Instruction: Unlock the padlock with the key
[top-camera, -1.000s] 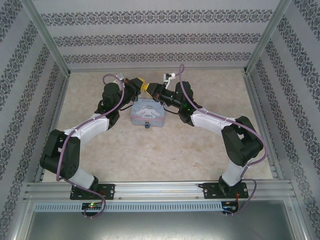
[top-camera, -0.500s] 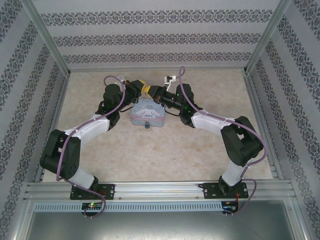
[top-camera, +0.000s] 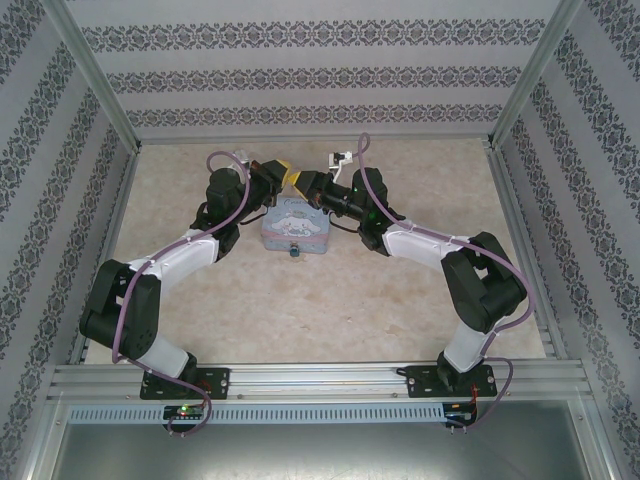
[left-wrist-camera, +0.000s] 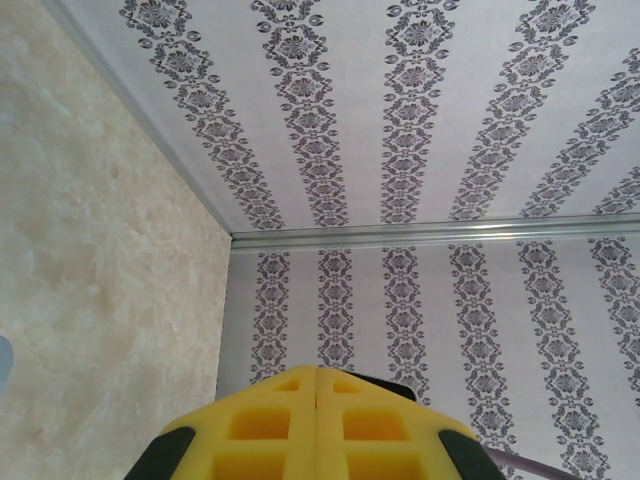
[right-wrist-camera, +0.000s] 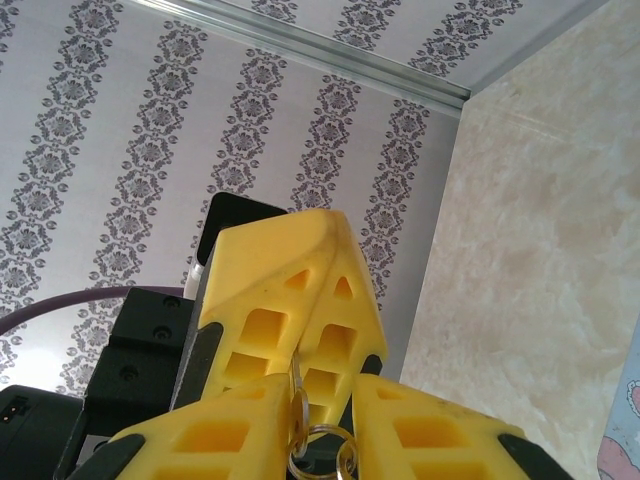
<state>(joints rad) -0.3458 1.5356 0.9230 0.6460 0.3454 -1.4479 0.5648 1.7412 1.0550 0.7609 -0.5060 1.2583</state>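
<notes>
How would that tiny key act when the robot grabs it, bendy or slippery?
The key looks like thin, smooth metal, so it probably stays stiff but may slip; the left gripper seems to pinch just its tip. Its ring hangs loose, so it likely swings when moved. Being so small, it is probably very light.

You are looking at a laboratory test cell, not a home: bare aluminium frame posts (top-camera: 95, 85) hold walls of printed wallpaper (top-camera: 320, 75) around a marble-look tabletop (top-camera: 330, 300). The left arm (top-camera: 180, 250) and the right arm (top-camera: 440, 245) are bolted to a metal rail (top-camera: 320, 378), beside a slotted cable duct (top-camera: 320, 412).
</notes>
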